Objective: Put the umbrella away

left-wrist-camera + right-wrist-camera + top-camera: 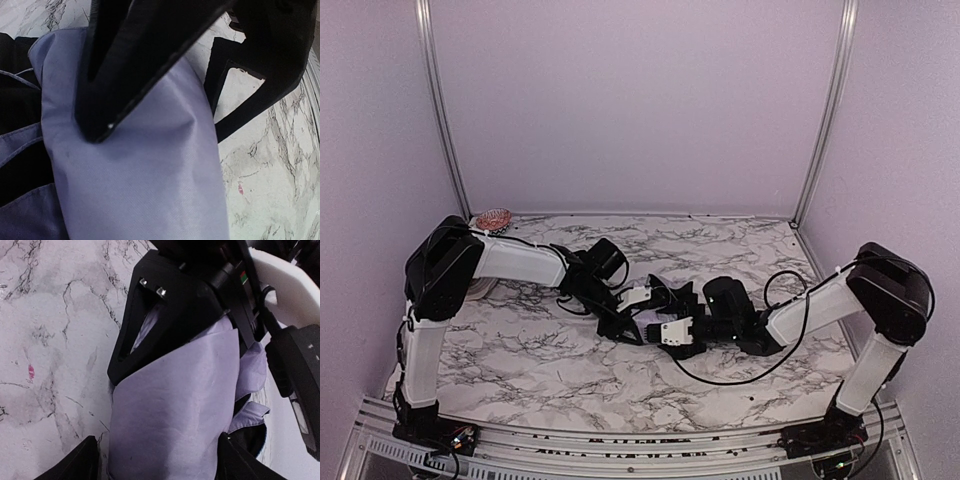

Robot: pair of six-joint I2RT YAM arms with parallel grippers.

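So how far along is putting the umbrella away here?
Done: the umbrella looks collapsed into a lavender bundle on the table. In hand: left claw grips it, right claw open around it. Left: tidying the folds and stowing it.

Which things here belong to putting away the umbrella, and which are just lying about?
Job: pale lavender fabric compact umbrella; left tool gripping its fabric; right tool open around it.
Lying about: pinkish-red round object at the back left corner of the marble table.
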